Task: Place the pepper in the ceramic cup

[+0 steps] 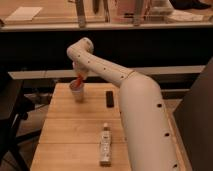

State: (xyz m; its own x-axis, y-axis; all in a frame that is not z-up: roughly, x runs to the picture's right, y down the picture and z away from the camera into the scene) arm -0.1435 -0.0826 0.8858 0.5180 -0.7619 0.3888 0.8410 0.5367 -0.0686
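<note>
The ceramic cup (77, 93) is a small pale cup standing on the far left part of the wooden table (65, 135). The orange-red pepper (78, 80) hangs just above the cup's rim, its lower end at or inside the opening. My gripper (80, 76) is directly above the cup at the end of the white arm (120, 80), with the pepper at its tip.
A small black block (109, 98) lies on the table right of the cup. A clear small bottle with a white cap (105, 145) lies near the front middle. A dark chair (10, 110) stands left of the table, and a counter runs behind.
</note>
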